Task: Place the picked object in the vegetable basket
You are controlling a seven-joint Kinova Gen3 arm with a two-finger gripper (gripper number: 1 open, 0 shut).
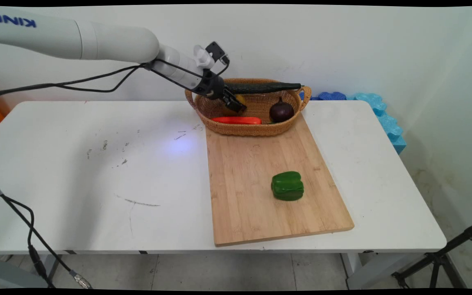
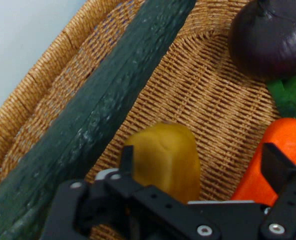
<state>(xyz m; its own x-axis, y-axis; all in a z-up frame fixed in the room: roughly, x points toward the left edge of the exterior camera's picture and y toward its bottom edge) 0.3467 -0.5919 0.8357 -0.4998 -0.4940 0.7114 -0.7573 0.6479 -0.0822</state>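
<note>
Jaws spread wide, straddling the yellow vegetable [image 2: 167, 160] lying on the basket floor, not clamping it. Gripper [image 1: 236, 104] reaching down inside the wicker basket [image 1: 256, 128] from its left rim. Left finger [image 2: 126, 159] sitting just beside the yellow piece, right finger [image 2: 276, 167] hanging over the carrot [image 2: 275, 150], so pretty tight there. Long dark cucumber [image 1: 262, 87] lying across the back rim, crowding the left finger's side. Red onion [image 1: 281, 111] sitting further right in the basket, well apart from the gripper. Basket resting on the far end of the wooden cutting board [image 1: 240, 188]. Green bell pepper [image 1: 287, 186] sitting alone further down the board, lots of bare wood around it. White table [image 1: 76, 176] wide open to the left.
</note>
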